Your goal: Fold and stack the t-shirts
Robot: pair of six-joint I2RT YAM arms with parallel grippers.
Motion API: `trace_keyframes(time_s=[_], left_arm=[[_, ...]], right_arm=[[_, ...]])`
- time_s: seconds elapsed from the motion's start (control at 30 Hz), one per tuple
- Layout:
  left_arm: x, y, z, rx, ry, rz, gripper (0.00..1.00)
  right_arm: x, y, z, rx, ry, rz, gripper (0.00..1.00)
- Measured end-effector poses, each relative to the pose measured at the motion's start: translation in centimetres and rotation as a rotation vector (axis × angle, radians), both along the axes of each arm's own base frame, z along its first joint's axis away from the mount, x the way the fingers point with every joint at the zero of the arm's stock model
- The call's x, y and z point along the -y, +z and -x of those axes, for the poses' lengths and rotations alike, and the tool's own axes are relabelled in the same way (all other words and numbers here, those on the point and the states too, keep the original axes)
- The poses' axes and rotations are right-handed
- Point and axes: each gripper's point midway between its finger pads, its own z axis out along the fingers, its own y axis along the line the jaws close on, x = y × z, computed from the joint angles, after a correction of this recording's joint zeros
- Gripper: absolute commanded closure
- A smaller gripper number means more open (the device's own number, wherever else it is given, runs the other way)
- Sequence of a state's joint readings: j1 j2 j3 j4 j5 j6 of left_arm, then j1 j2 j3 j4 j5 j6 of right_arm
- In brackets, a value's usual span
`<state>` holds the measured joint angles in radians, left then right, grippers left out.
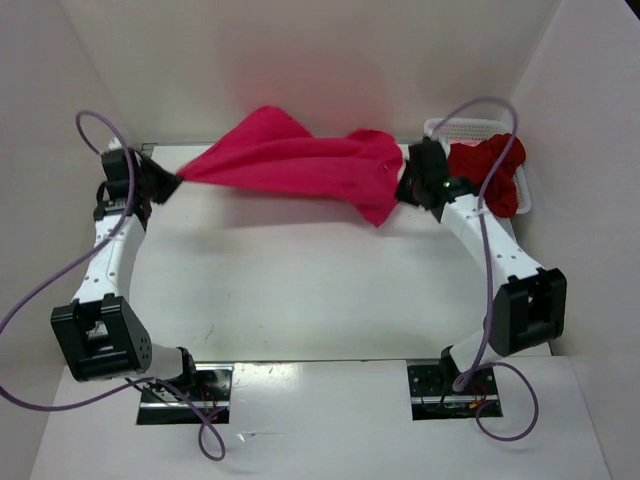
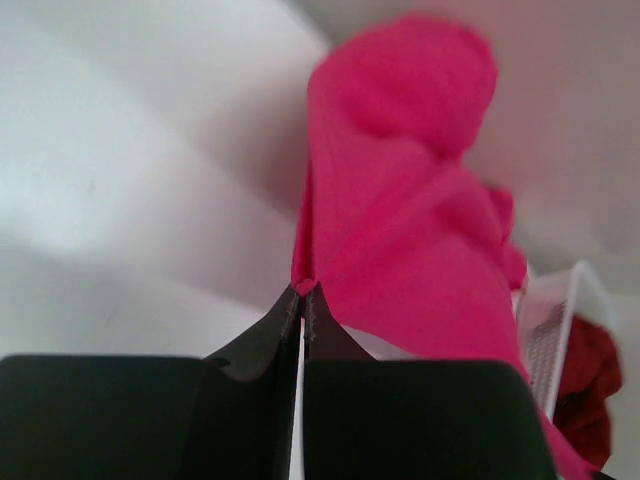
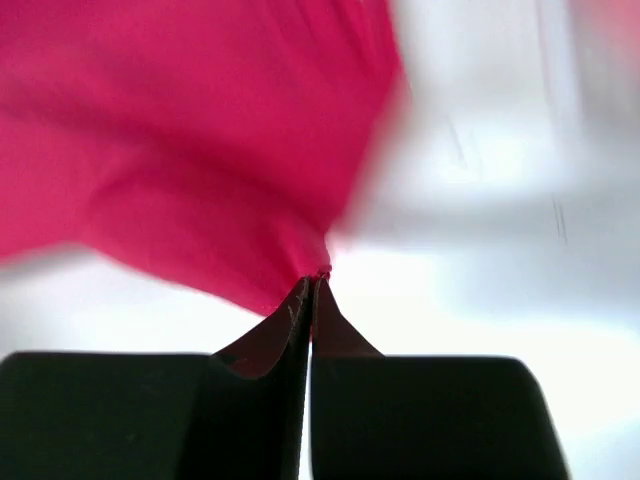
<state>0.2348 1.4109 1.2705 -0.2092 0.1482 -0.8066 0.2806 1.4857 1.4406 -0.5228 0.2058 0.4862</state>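
A bright magenta-pink t-shirt (image 1: pixel 290 160) hangs stretched in the air across the back of the table, held between both arms. My left gripper (image 1: pixel 172 182) is shut on its left corner; in the left wrist view the cloth (image 2: pixel 400 200) rises from the pinched tips of that gripper (image 2: pixel 303 290). My right gripper (image 1: pixel 403 186) is shut on the right corner, and the shirt (image 3: pixel 180 130) fans up and left from that gripper (image 3: pixel 312 280). A dark red t-shirt (image 1: pixel 492 172) lies bunched in the basket at the back right, also seen as the dark red cloth (image 2: pixel 585 390).
A white plastic mesh basket (image 1: pixel 452 127) stands at the back right corner, its rim (image 2: pixel 550 330) showing in the left wrist view. White walls close in the table (image 1: pixel 300 290) at back and sides. Purple cables loop from both arms.
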Motion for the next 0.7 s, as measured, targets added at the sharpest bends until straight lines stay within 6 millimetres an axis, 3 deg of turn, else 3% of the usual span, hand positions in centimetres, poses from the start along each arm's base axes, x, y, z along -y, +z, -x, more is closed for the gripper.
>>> trace_keyframes(time_s=[0.07,0.13,0.17,0.3,0.43,0.6,0.7], left_arm=[[0.9,-5.4,2.7,-0.106,-0.014,0.020,1.00],[1.7,-10.0,5.3,-0.206,-0.025,0.038,1.00],[2.4,-13.9,8.3,-0.313,-0.026,0.063,1.00],[2.9,-15.2,11.2,-0.340,-0.019,0.065,1.00],[3.2,-14.7,13.7,-0.346,-0.007,0.058,1.00],[3.4,-14.2,15.3,-0.363,0.005,0.054,1.00],[3.4,-15.0,15.7,-0.402,0.010,0.063,1.00]], right_arm=[[1.1,-9.6,4.0,-0.247,-0.007,0.030,1.00],[1.9,-15.0,8.1,-0.423,-0.014,0.035,1.00],[2.1,-17.6,11.9,-0.536,-0.019,0.010,1.00],[1.0,-14.4,14.3,-0.467,0.013,-0.110,1.00],[-0.1,-10.6,16.4,-0.384,0.055,-0.221,1.00],[-0.3,-11.5,19.7,-0.465,0.059,-0.262,1.00],[-0.3,-12.2,20.0,-0.507,0.053,-0.259,1.00]])
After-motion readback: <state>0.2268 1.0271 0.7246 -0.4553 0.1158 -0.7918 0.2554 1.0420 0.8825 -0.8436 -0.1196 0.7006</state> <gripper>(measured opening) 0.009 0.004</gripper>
